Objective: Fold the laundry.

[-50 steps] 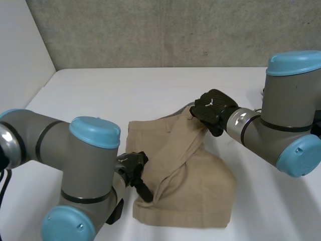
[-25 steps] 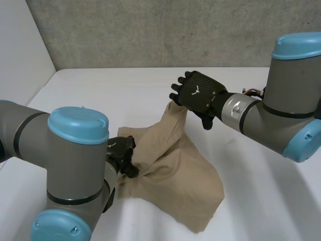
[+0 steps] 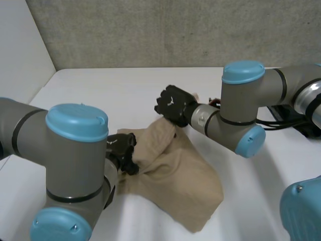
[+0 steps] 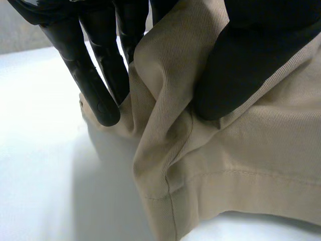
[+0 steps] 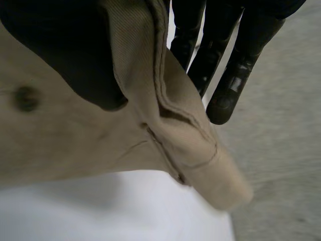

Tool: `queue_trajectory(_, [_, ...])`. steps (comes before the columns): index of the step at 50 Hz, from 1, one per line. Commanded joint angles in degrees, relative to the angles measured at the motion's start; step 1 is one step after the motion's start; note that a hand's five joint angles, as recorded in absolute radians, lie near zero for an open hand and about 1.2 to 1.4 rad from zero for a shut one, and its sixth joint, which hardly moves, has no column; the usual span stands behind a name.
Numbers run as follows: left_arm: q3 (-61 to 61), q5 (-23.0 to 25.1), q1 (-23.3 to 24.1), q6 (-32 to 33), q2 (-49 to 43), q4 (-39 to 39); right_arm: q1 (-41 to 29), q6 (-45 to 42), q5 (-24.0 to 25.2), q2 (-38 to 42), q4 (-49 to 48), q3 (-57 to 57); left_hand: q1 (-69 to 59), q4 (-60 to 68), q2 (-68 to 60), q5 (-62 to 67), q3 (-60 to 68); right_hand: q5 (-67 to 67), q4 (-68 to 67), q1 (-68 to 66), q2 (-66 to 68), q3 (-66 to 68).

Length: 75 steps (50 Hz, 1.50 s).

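Observation:
A beige garment lies bunched on the white table, one part lifted toward the back. My left hand is at the cloth's near left edge; in the left wrist view its thumb and fingers pinch a fold of the beige cloth. My right hand holds the garment's far top corner just above the table. Seen from the right wrist, its thumb presses a seamed edge of the cloth against the fingers.
A grey concrete wall runs behind the table and a white side wall stands at the left. Bare tabletop lies at the back left and at the right of the garment. My right arm's elbow hangs over the table's right half.
My right hand has carried the garment's corner up, to the left and then lower toward the table. The left hand closed on the cloth's left edge and drew it slightly back.

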<state>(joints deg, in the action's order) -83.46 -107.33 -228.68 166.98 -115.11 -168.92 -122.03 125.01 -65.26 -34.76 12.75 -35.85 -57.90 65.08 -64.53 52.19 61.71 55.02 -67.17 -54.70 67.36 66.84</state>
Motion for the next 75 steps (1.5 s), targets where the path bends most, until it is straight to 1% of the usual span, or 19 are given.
queue_trajectory(1, [15.3, -0.2, -1.6, 14.4, -3.7, -0.3, 0.2, 12.8, -11.8, -1.4, -7.2, 14.8, -16.6, 9.4, -9.9, 12.3, 12.8, 15.0, -12.8, -25.3, 12.6, 13.2])
queue_trajectory(4, [23.1, -0.8, -2.7, 20.3, -5.3, -0.2, 0.2, 17.2, -16.9, -5.4, -10.0, 17.0, -16.6, 9.4, -9.9, 12.3, 12.8, 15.0, -12.8, -25.3, 12.6, 13.2])
queue_trajectory(5, [27.9, -0.9, -2.6, 23.8, -5.6, -0.3, 0.3, 18.0, -17.6, -6.5, -10.5, 17.0, -16.4, 9.2, -9.8, 12.1, 12.6, 15.0, -12.8, -25.3, 12.6, 13.2])
queue_trajectory(8, [36.4, -1.5, -3.3, 27.9, -5.4, -0.6, 0.4, 19.9, -18.9, -11.5, -10.8, 15.1, -16.6, 9.4, -9.9, 12.3, 12.8, 15.0, -12.8, -25.3, 12.6, 13.2])
queue_trajectory(14, [41.8, -1.4, -2.7, 28.7, -3.1, -5.3, 2.1, 21.6, -20.1, -18.8, -11.3, 6.9, -17.7, 10.6, -11.1, 13.5, 13.9, 15.0, -12.8, -25.3, 12.6, 13.2])
queue_trajectory(18, [34.1, -1.1, -2.9, 28.6, 1.0, -10.6, 4.9, 22.3, -22.1, -23.3, -13.0, -4.4, -17.6, 10.4, -10.9, 13.3, 13.8, 15.0, -12.8, -25.3, 12.6, 13.2])
queue_trajectory(19, [29.2, -1.1, -3.2, 28.7, 2.5, -14.1, 5.5, 21.9, -21.9, -23.9, -13.4, -6.8, -17.1, 9.9, -10.4, 12.8, 13.3, 15.0, -12.8, -25.3, 12.6, 13.2])
queue_trajectory(22, [18.4, -0.4, -3.6, 29.3, 5.1, -21.7, 7.3, 21.2, -21.1, -26.5, -13.7, -16.0, -14.4, 7.2, -7.8, 10.1, 10.6, 15.0, -12.8, -25.3, 12.6, 13.2])
queue_trajectory(26, [7.9, 0.7, -4.1, 29.7, 5.6, -27.0, 8.9, 16.9, -18.0, -30.3, -13.0, -28.6, -5.3, -1.8, 1.3, 1.1, 1.5, 15.0, -12.8, -25.3, 12.6, 13.2])
queue_trajectory(31, [-2.4, 2.0, -4.2, 29.8, 3.8, -28.2, 9.6, 11.6, -14.1, -31.0, -12.8, -43.0, 2.8, -9.9, 9.4, -7.1, -6.6, 15.0, -12.8, -25.3, 12.6, 13.2])
queue_trajectory(34, [-6.2, 2.3, -4.0, 29.8, -0.1, -28.6, 9.4, 11.1, -13.9, -31.0, -12.8, -49.2, 3.8, -11.0, 10.4, -8.1, -7.6, 15.0, -12.8, -25.3, 12.6, 13.2])
queue_trajectory(37, [-7.3, 2.2, -3.6, 29.8, -2.4, -28.0, 9.4, 11.2, -13.9, -31.0, -12.8, -53.1, 11.5, -18.7, 18.1, -15.8, -15.3, 15.0, -12.8, -25.3, 12.6, 13.2])
queue_trajectory(40, [-8.6, 2.0, -3.3, 29.8, -2.5, -27.6, 9.4, 11.4, -13.9, -31.0, -12.8, -54.5, 31.1, -38.3, 37.8, -35.4, -35.0, 15.0, -12.8, -25.3, 12.6, 13.2])
queue_trajectory(45, [-10.4, 2.0, -3.0, 29.8, 3.2, -24.9, 9.7, 11.7, -13.9, -32.3, -12.7, -55.3, 45.3, -52.5, 51.9, -49.6, -49.1, 15.0, -12.8, -25.3, 12.6, 13.2])
queue_trajectory(51, [-11.8, 2.2, -3.2, 29.1, 8.9, -21.8, 10.5, 14.5, -13.4, -36.1, -11.0, -55.8, 45.2, -52.3, 51.8, -49.5, -49.0, 15.0, -12.8, -25.3, 12.6, 13.2])
queue_trajectory(56, [-14.1, 2.8, -3.8, 29.1, 11.5, -21.3, 10.8, 16.7, -12.6, -38.2, -9.4, -56.5, 39.8, -47.0, 46.4, -44.1, -43.6, 15.0, -12.8, -25.3, 12.6, 13.2])
queue_trajectory(63, [-15.0, 8.5, -7.6, 28.3, 10.5, -21.4, 12.2, 17.4, -10.1, -44.4, -8.3, -58.7, 31.7, -38.9, 38.4, -36.0, -35.5, 15.0, -12.8, -25.3, 12.6, 13.2])
queue_trajectory(68, [-13.8, 10.1, -10.3, 25.9, 7.2, -21.5, 12.3, 17.6, -9.8, -46.3, -7.7, -59.3, 30.4, -37.5, 37.0, -34.7, -34.2, 15.0, -12.8, -25.3, 12.6, 13.2])
queue_trajectory(75, [-12.1, 11.3, -11.3, 20.1, 6.0, -21.3, 12.3, 17.4, -9.9, -46.4, -7.6, -60.6, 32.5, -39.7, 39.2, -36.8, -36.3, 15.0, -12.8, -25.3, 12.6, 13.2])
